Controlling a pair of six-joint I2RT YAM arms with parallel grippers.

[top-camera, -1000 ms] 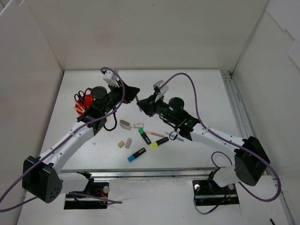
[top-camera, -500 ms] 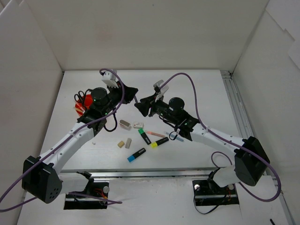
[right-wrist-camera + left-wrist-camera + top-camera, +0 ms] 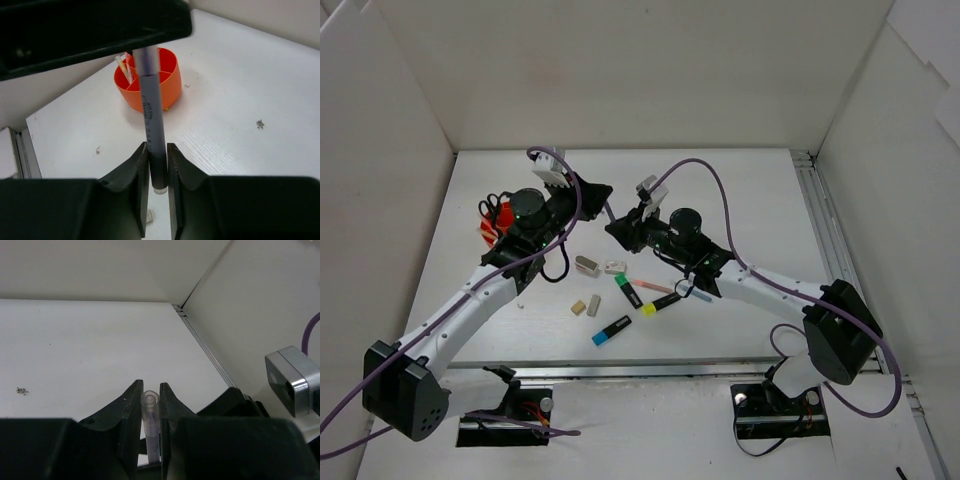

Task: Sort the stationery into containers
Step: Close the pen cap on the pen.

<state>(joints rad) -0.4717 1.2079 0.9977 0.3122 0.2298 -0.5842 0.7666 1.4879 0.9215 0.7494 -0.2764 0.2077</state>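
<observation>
The white worktop (image 3: 740, 190) carries the orange-red holder (image 3: 150, 82) at its left side. The left gripper (image 3: 150, 395) and right gripper (image 3: 157, 155) are both closed tight on one lilac pen (image 3: 147, 100), apparently lifted off the surface.

lilac pen (image 3: 149, 100) with dark tip in the black right claw (image 3: 157, 146), orange holder (image 3: 171, 86) beyond it, white table (image 3: 240, 105) beneath.

pen (image 3: 150, 100): thin, pale purple, pinched at both ends, up in the air
holder (image 3: 172, 89): round, orange, standing upright
highlighters (image 3: 629, 290): three, black, lying flat
</observation>
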